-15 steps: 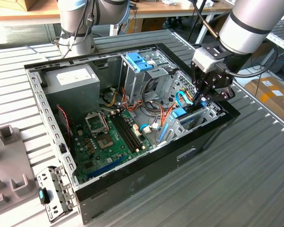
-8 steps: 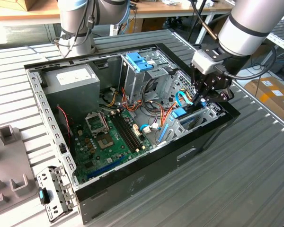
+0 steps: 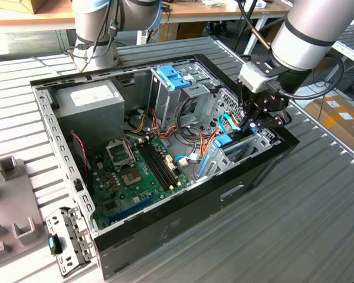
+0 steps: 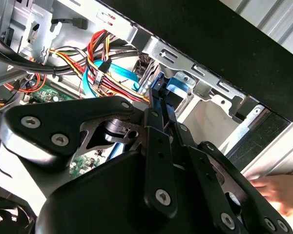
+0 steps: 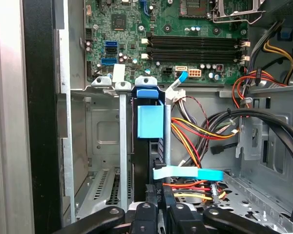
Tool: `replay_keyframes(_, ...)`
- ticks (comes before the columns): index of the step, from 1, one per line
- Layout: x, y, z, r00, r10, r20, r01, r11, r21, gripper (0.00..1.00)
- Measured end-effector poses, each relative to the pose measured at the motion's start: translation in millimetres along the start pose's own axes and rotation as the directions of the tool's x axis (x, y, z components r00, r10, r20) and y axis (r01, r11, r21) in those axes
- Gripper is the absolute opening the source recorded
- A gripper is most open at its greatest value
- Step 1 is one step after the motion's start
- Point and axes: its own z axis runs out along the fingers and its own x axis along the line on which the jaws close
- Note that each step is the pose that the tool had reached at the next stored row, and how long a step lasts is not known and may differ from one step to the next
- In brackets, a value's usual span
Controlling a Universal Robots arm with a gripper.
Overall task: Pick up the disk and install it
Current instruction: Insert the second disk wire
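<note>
**Disk stands on edge in its bay, gripper on its end**

Across the exterior view from its left: a grey moulded fixture point(image 3: 12, 194) lies on the slatted table point(image 3: 318, 224), then the open black case point(image 3: 183, 221) lies on its side so the inside faces up for the arm. Inside it, a grey power supply point(image 3: 91, 97) sits in a corner, the green board point(image 3: 135, 177) lies flat, and a blue slotted latch point(image 3: 174, 75) tops the metal cage.

Toward that view's right, the disk point(image 5: 150, 122) stands on edge between two upright steel rails of the bay point(image 5: 102, 141), its light-blue carrier tab smooth and bright against the dull stamped metal. That posture fits sliding it down the rails.

The gripper point(image 5: 158, 207) is clamped on the disk's near end, black fingers point(image 5: 144, 214) either side; how deeply the disk is seated I cannot tell. Red, yellow and orange wires point(image 5: 195, 134) loop just beside it.
</note>
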Motion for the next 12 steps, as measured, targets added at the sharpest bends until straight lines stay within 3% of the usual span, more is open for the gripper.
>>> replay_keyframes(1,0.0,0.0,0.9,1.0000,0.000,0.0016,0.000,1.0000,0.0001,0.18)
replay_keyframes(3,0.0,0.0,0.2,1.0000,0.000,0.0001,0.000,1.0000,0.0000,0.30)
replay_keyframes(8,0.0,0.0,-0.2,1.0000,0.000,0.0001,0.000,1.0000,0.0000,0.30)
replay_keyframes(12,-0.6,-0.6,-8.9,1.0000,0.000,0.0001,0.000,1.0000,0.0000,0.30)
